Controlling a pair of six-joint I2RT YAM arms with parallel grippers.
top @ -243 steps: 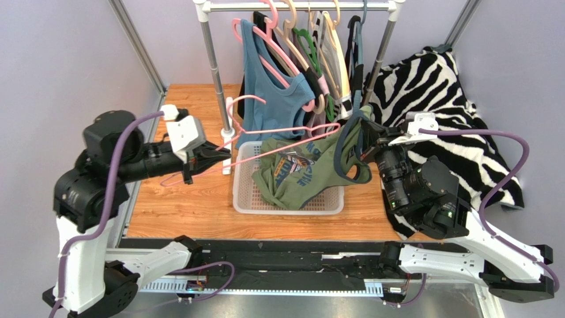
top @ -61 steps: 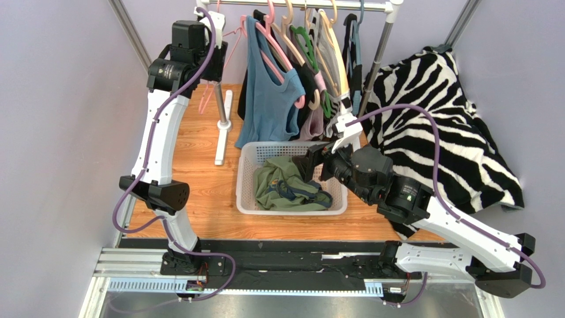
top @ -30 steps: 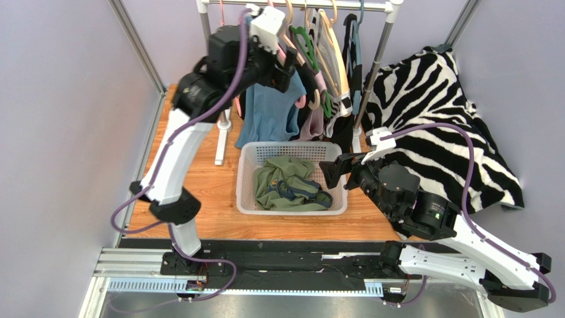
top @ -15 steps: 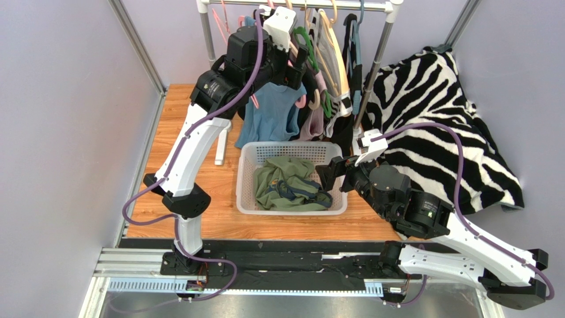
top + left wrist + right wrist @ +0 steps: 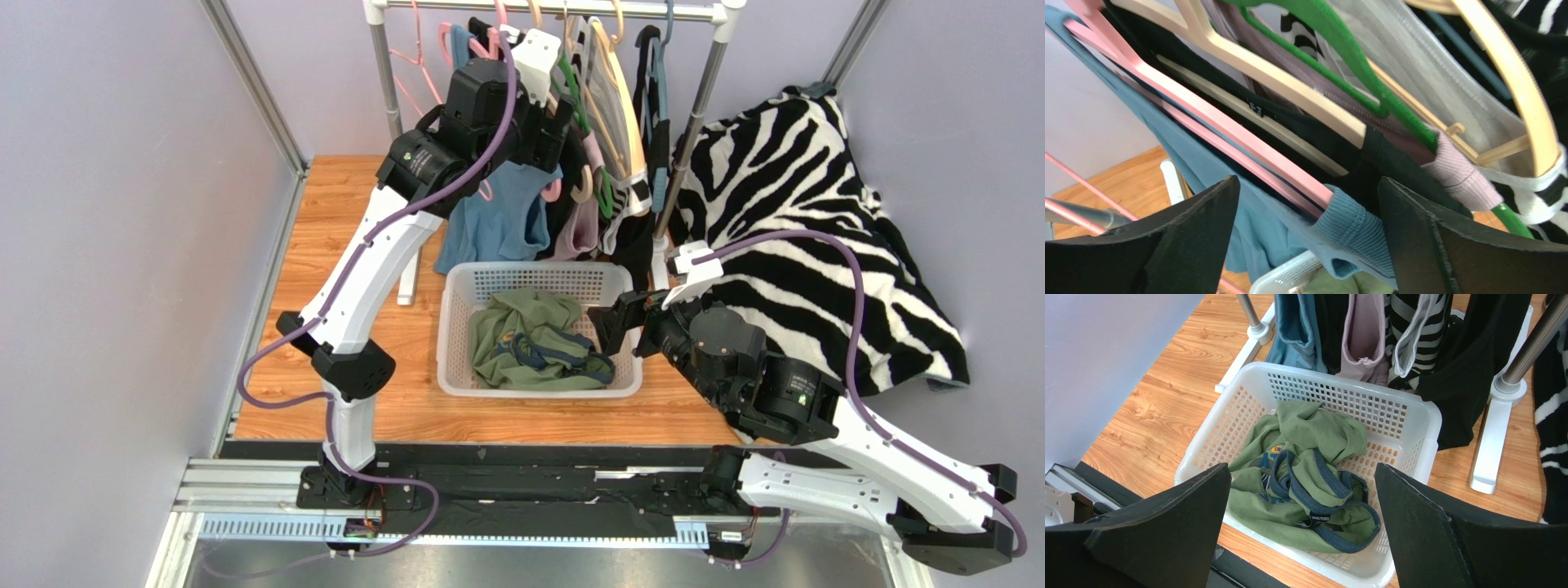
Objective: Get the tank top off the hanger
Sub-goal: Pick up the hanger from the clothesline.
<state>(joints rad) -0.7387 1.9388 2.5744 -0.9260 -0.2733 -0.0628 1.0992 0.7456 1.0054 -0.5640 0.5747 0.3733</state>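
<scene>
A blue tank top hangs on a pink hanger at the left of the rail. My left gripper is raised to it and open. In the left wrist view the pink hanger arm and the ribbed blue strap lie between the jaws of the left gripper, touching neither finger. A green tank top lies crumpled in the white basket. My right gripper hovers open and empty above the basket's right side, over the green tank top and basket.
The rail also carries a green hanger, wooden hangers and black, grey and striped clothes packed close to the right of the blue top. An empty pink hanger hangs at the rail's left end. A zebra blanket lies to the right.
My left arm swung right from the rail's left end to the blue tank top's hanger, and its jaws opened wide. The right gripper stayed over the basket, moving lower and opening.
</scene>
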